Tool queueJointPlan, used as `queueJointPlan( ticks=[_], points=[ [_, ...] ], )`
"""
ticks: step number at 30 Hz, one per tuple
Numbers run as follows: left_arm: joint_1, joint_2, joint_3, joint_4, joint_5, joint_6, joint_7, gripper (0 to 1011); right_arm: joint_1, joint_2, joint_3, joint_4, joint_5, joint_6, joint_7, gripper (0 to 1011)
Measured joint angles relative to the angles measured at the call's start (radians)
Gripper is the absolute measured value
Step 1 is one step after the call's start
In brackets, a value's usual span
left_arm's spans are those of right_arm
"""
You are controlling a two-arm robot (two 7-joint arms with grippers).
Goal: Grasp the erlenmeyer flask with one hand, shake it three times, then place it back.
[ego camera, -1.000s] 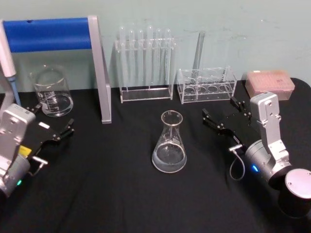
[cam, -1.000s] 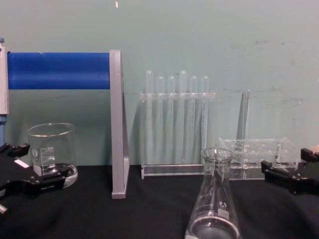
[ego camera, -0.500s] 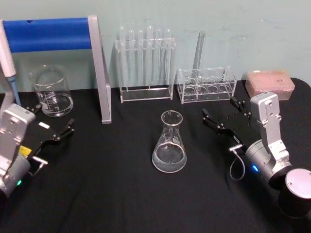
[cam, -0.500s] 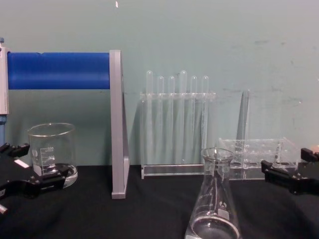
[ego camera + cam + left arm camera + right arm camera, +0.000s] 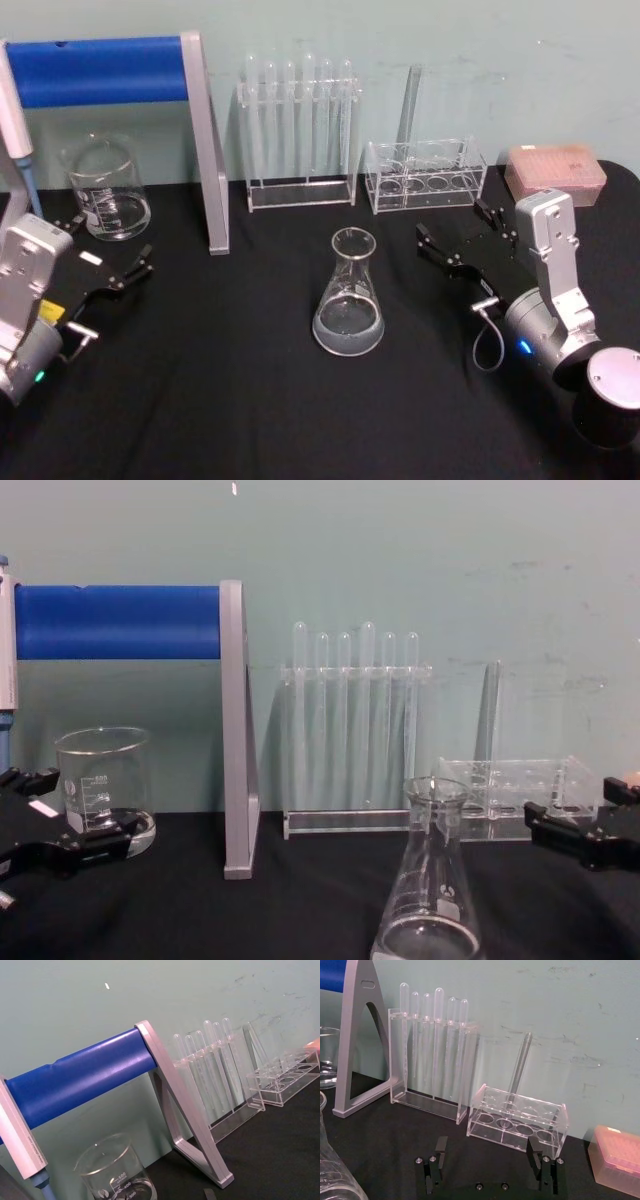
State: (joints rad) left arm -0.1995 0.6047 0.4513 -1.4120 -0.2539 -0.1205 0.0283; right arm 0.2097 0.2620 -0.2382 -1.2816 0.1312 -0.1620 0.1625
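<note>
The erlenmeyer flask stands upright on the black table near its middle, with a little clear liquid in its base. It rises close in the chest view, and its edge shows in the right wrist view. My right gripper hovers open to the right of the flask and slightly behind it, apart from it, with nothing between its fingers. The chest view catches it at the right edge. My left gripper hovers open at the far left, just in front of the beaker.
A grey stand with a blue bar stands at the back left, with a pipette beside it. A tall rack of test tubes, a low clear rack holding one tube, and a pink tip box line the back.
</note>
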Motion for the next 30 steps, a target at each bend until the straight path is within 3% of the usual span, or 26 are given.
queueJointPlan(
  ticks=[30],
  points=[
    [0.000,0.000,0.000,0.000,0.000,0.000,0.000,1001,0.000,0.000,0.000,0.000,0.000,0.000,0.000,1000]
  ],
)
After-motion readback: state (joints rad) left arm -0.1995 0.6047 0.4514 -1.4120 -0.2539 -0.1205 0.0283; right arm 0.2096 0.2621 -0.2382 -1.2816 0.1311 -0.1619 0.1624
